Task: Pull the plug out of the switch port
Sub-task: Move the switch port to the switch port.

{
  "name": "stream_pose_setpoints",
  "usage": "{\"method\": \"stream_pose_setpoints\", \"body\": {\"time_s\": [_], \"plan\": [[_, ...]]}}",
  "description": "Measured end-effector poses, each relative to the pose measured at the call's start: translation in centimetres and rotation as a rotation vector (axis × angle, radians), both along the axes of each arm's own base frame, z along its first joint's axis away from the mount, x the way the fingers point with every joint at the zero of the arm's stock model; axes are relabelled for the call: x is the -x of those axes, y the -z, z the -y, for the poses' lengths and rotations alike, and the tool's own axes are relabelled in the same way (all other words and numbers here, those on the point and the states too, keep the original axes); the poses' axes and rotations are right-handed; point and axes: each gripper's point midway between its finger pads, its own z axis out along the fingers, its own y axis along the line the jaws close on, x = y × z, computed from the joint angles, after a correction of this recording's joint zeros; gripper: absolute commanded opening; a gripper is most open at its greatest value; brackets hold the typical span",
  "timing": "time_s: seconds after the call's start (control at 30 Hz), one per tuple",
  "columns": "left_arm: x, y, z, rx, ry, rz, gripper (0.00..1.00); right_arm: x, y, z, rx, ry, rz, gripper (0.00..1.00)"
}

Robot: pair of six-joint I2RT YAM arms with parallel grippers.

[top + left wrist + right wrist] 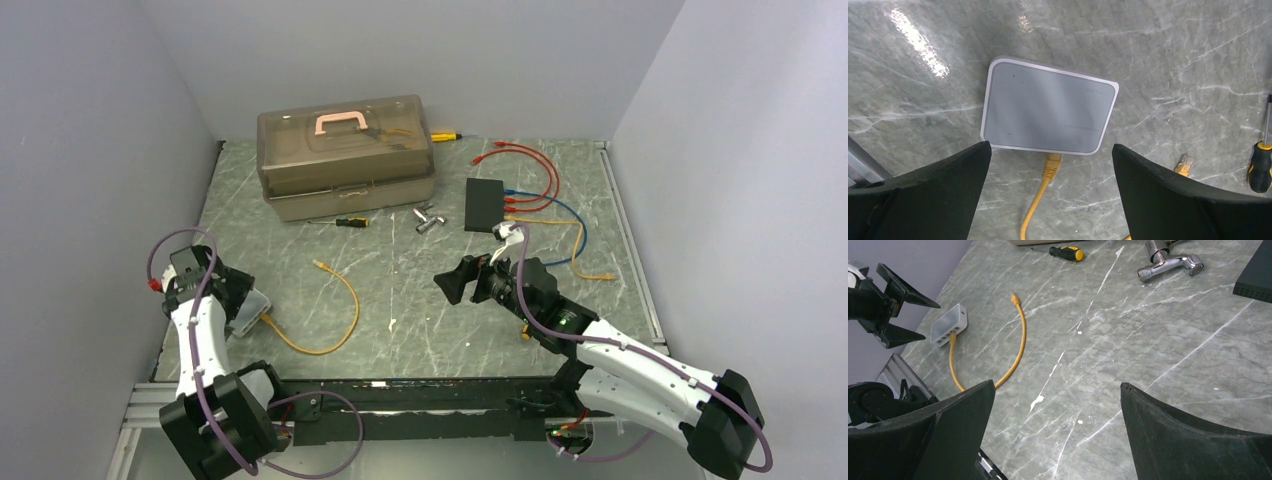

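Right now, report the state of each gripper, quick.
Left gripper: open, holding nothing.
Right gripper: open, holding nothing.

The left gripper [1050, 149] hangs over the grey marbled table top [1173, 60], its two black fingers [938, 195] spread wide apart. Just ahead of the fingertips lies a flat silver-grey box [1048, 107], slightly skewed and spanning the gap between them. A yellow plug [1052, 167] meets the box's near edge, and its yellow cable [1030, 215] runs back between the fingers. Beside the finger on the view's right lies a loose yellow connector [1184, 164]. Farther out that way is a screwdriver [1260, 170] with a black-and-yellow handle. A metal rail [863, 160] shows outside the other finger.
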Motion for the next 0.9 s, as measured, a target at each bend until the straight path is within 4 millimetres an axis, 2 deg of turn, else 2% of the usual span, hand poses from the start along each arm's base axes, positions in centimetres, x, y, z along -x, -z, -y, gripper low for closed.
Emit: {"method": "stream_pose_setpoints", "body": {"time_s": [0.5, 0.83, 0.9], "plan": [[1.0, 1.5, -0.5, -0.016, -0.066, -0.032, 0.99, 0.0, 0.1, -0.1, 0.0, -0.005, -0.002, 0.99], [1.9, 3.5, -0.9, 0.006, -0.094, -0.132, 1.0, 0.4, 1.4, -0.7, 0.022, -0.04, -0.04, 0.99], [2.0, 3.8, -0.8, 0.013, -0.094, -0.147, 0.97, 0.5, 1.4, -0.8, 0.022, -0.047, -0.042, 0.99]]}}
